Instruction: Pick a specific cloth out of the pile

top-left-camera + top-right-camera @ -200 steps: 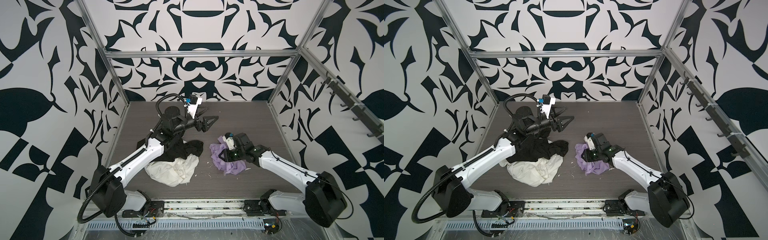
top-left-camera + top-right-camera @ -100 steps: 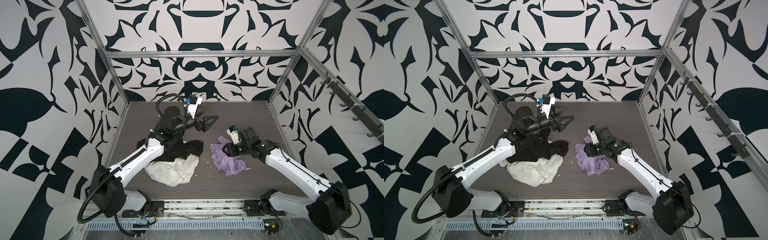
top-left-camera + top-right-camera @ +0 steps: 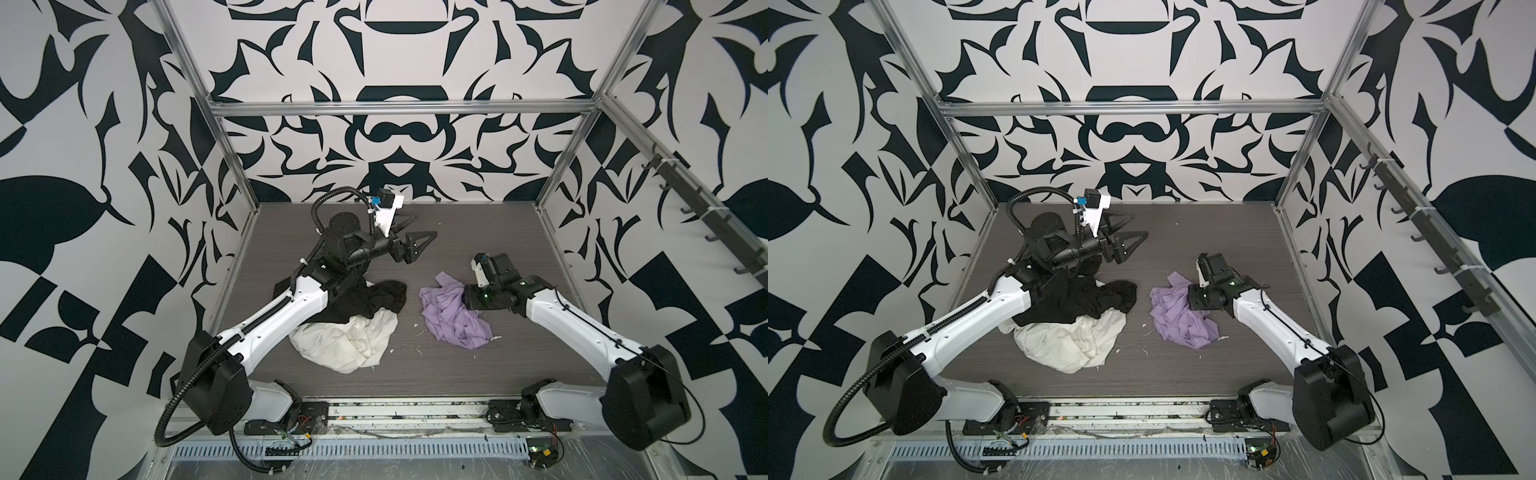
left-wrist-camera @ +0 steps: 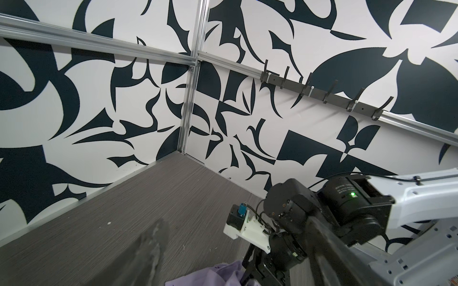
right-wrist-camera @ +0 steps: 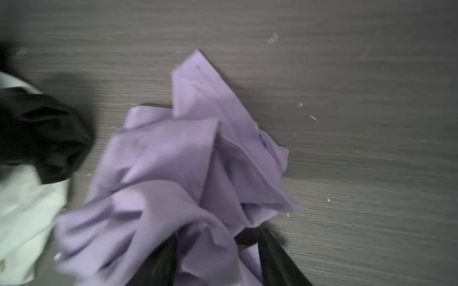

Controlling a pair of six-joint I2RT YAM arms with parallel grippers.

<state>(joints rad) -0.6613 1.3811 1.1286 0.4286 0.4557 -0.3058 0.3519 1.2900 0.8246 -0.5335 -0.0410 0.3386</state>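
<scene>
The right gripper (image 5: 218, 237) has drawn back from atop the cloth (image 3: 451, 318) to its edge. A fold sits between its parted fingers, though whether they pinch it cannot be told. The rest of the cloth lies ahead of those fingers, apart from the pile (image 3: 353, 332). The left gripper (image 3: 424, 225) stays spread wide and empty.

No readable text on show, faint print on the right arm's black motor housing (image 4: 343, 190) by its green light (image 4: 352, 194), too small to make out, walls (image 3: 399, 62) carry only abstract shapes
</scene>
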